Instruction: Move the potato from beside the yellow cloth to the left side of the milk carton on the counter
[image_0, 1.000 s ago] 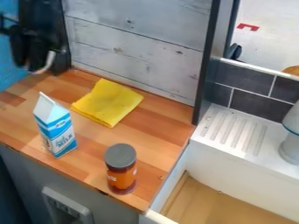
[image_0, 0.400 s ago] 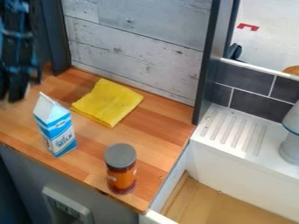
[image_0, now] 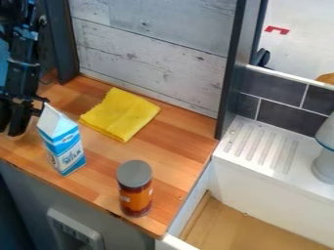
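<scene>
over the wooden counter (image_0: 176,146) | we hang our gripper (image_0: 14,128) beside the milk carton (image_0: 62,146) | opening or grasp: we cannot tell | yellow cloth (image_0: 120,114) nearby

Pale object (image_0: 325,166) cut off by the right edge

The wooden counter (image_0: 179,146) carries three things: one milk carton (image_0: 62,144) by the front edge, one lidded jar (image_0: 135,193) near the front right corner and one yellow cloth (image_0: 120,114) near the back edge. One pale container (image_0: 324,163) stands on the ridged white drainboard (image_0: 225,146).
</scene>
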{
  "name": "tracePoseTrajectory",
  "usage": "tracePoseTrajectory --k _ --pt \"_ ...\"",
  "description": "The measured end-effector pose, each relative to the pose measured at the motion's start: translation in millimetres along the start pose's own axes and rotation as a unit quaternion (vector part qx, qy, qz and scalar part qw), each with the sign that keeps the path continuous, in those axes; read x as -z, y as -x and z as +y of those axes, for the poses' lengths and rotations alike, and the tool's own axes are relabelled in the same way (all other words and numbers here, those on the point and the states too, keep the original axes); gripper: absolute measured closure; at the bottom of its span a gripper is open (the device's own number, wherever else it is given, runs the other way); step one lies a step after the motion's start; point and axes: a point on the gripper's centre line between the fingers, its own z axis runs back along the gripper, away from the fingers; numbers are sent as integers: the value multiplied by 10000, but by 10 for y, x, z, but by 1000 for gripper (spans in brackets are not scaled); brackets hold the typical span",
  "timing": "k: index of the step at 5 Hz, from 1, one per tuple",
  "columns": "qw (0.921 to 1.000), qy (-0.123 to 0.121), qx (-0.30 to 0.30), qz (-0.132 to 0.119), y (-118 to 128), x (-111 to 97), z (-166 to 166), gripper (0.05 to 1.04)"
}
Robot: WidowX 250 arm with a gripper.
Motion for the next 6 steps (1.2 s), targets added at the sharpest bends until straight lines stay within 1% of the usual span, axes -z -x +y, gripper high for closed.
tracePoseTrajectory --k 1,2,3,4,5,6 --pt "9998 102 -142 -22 11 55 74 664" --pt "9985 402 -86 -364 49 -67 34 354" --pt "9946 386 -212 -941 162 -434 99 102" --pt "9936 460 -86 -1025 181 -496 63 77" --pt "9834 411 259 -1751 389 -980 8 83" --pt "9612 482 1471 -2284 691 -1369 -314 83"
